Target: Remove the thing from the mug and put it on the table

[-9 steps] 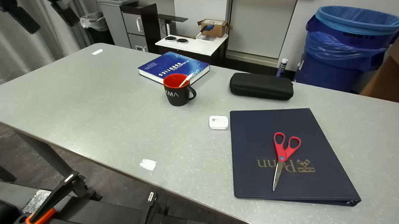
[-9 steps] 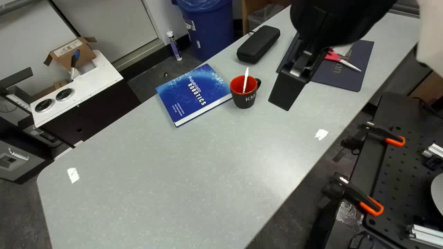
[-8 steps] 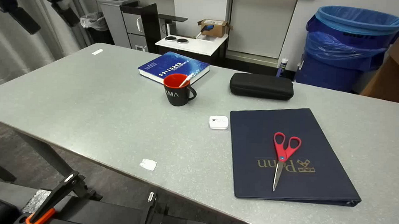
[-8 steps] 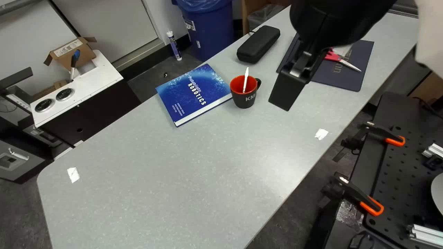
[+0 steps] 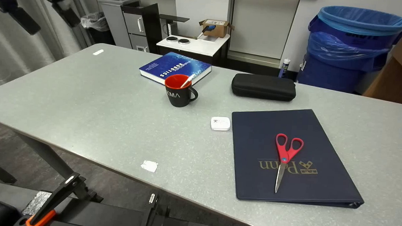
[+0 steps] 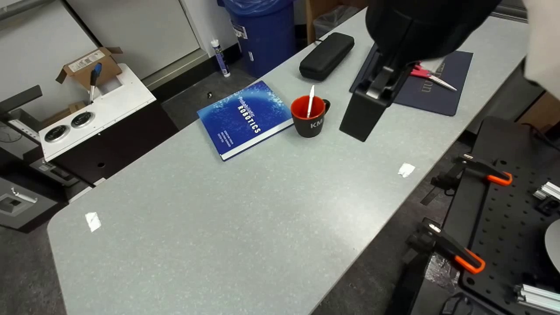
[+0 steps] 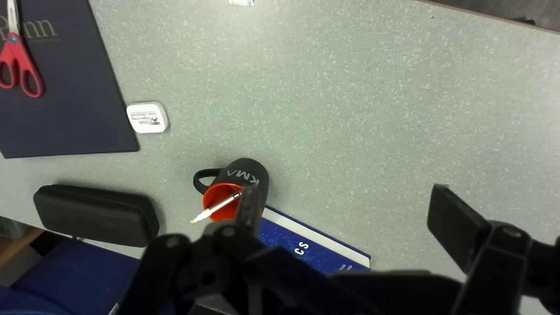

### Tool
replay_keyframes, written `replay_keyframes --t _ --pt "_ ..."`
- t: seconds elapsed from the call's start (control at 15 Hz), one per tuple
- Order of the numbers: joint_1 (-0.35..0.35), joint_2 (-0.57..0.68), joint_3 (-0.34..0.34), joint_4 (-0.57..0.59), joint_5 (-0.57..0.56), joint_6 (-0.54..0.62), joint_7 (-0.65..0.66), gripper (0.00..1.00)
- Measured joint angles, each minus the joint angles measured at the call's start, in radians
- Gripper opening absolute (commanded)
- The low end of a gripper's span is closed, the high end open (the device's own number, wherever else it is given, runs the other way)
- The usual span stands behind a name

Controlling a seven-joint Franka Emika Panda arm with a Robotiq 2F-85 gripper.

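Observation:
The mug [image 5: 178,98] is black with a red inside and stands upright on the light grey table [image 5: 97,99]. It also shows in the wrist view [image 7: 245,169]. The thing [image 6: 310,101] is a thin whitish pen-like stick leaning in the mug, its upper end above the rim near the handle. It shows in the wrist view too [image 7: 221,204]. My gripper [image 7: 344,191] is open and empty, high above the table and apart from the mug. In the wrist view its left finger covers part of the mug. In an exterior view both fingers [image 5: 25,21] show at the top left.
A blue book [image 6: 245,118] lies just beside the mug. A black case [image 5: 263,86], a small white box [image 5: 220,123] and a dark blue binder [image 5: 267,138] with red-handled scissors [image 5: 285,156] lie further along the table. Clamps [image 6: 455,249] stand by the table edge.

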Motion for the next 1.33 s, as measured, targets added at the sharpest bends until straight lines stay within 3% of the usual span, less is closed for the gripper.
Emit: replay_keyframes --t 0.13,0.4,0.67,0.93,1.33 --pt "0.006 0.004 -0.037 0.003 -0.003 0.0 -0.06 1.0" --pt "-0.021 0.042 -0.177 0.037 -0.056 0.012 -0.217 1.0" --pt "-0.063 0.157 -0.277 0.089 -0.066 0.103 -0.284 1.0" --pt "-0.079 0.27 -0.321 0.135 -0.062 0.148 -0.284 1.0" --pt "-0.079 0.286 -0.323 0.15 -0.06 0.147 -0.284 1.0"
